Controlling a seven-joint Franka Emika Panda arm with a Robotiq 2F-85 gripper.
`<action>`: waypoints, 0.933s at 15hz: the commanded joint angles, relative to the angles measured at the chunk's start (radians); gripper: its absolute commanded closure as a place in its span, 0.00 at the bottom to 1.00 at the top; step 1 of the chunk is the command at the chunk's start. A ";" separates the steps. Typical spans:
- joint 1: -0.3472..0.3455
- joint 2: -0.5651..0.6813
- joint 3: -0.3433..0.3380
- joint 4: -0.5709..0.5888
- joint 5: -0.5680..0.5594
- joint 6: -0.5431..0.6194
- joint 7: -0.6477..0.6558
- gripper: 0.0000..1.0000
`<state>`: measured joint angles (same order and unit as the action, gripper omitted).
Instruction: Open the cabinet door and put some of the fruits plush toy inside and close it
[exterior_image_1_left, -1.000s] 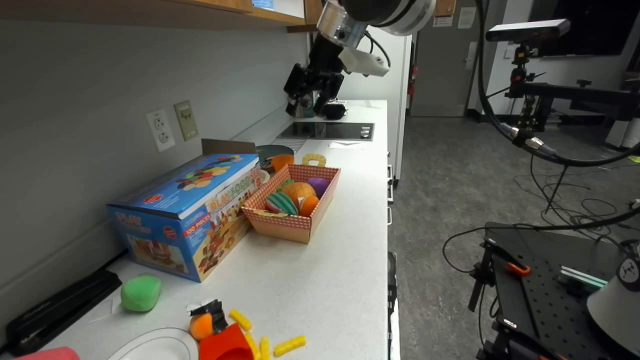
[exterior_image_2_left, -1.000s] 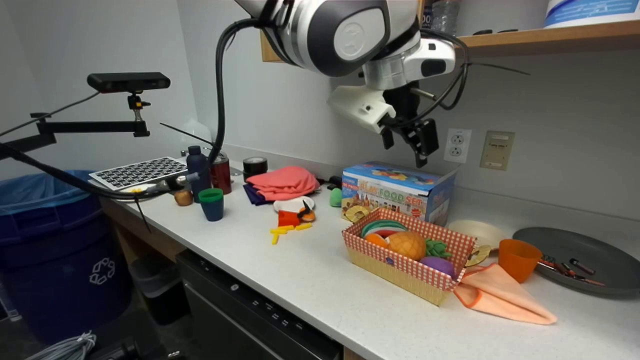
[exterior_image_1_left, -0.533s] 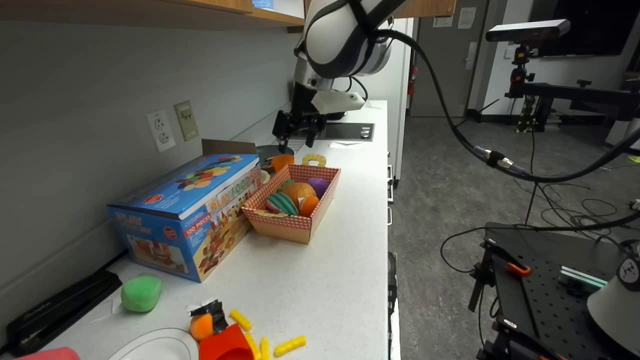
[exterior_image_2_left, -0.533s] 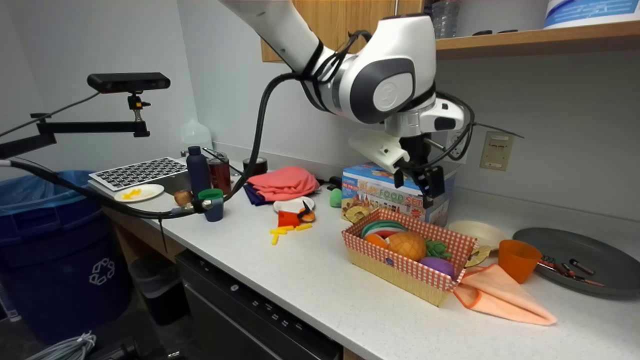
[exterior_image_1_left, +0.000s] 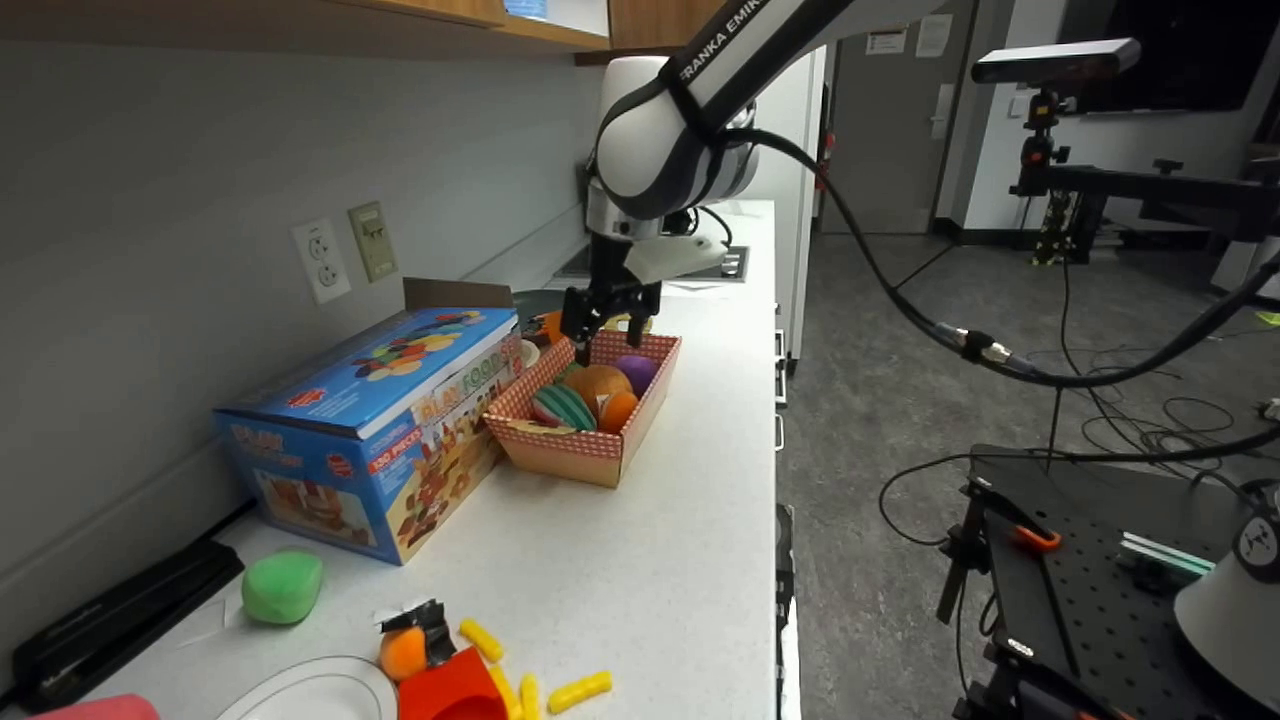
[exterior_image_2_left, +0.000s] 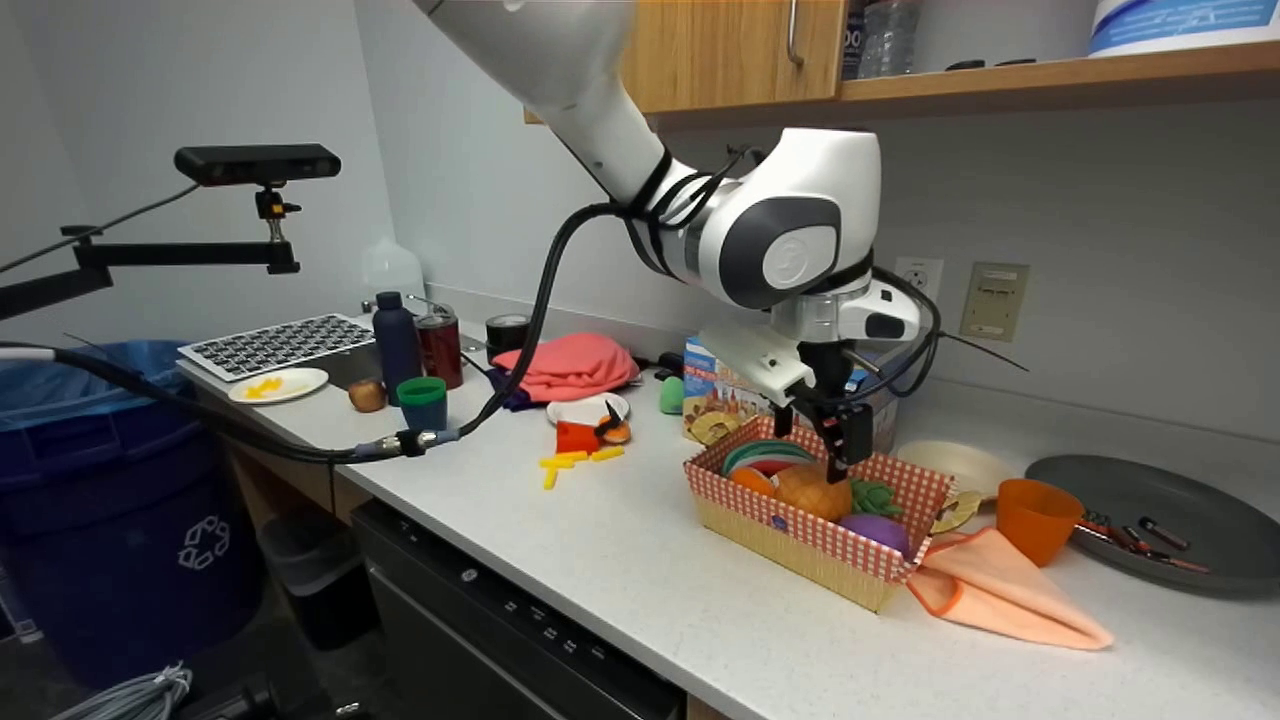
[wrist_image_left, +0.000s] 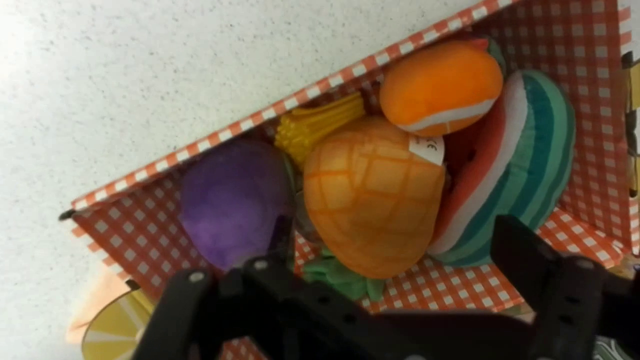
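Note:
The fruit plush toys lie in a red-and-white checked basket (exterior_image_1_left: 560, 462), also seen in an exterior view (exterior_image_2_left: 790, 545). The wrist view shows an orange pineapple shape (wrist_image_left: 372, 195), a purple fruit (wrist_image_left: 232, 205), a small orange fruit (wrist_image_left: 440, 85) and a striped watermelon slice (wrist_image_left: 532, 170). My gripper (wrist_image_left: 392, 240) is open and empty, low over the basket, its fingers on either side of the pineapple; it shows in both exterior views (exterior_image_1_left: 610, 345) (exterior_image_2_left: 810, 450). The wooden cabinet door (exterior_image_2_left: 735, 55) with a metal handle looks shut; its top is out of view.
A blue play food box (exterior_image_1_left: 360, 420) stands beside the basket by the wall. An orange cup (exterior_image_2_left: 1038, 520), a dark plate (exterior_image_2_left: 1180, 520) and a peach cloth (exterior_image_2_left: 1010, 595) lie beyond the basket's far end. An open shelf (exterior_image_2_left: 1080, 85) hangs above.
My arm has come down from high above the counter, and the open gripper is now at the basket's rim height. The cabinet door, hidden by the arm before, shows now. The toys have not moved.

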<state>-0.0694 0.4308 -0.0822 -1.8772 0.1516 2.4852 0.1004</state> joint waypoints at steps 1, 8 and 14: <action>-0.014 0.084 0.022 0.119 0.001 -0.012 -0.018 0.00; -0.023 0.146 0.007 0.140 -0.020 -0.028 -0.019 0.00; -0.053 0.177 0.022 0.164 0.001 -0.035 -0.039 0.26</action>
<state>-0.1019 0.5797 -0.0762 -1.7641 0.1509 2.4838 0.0853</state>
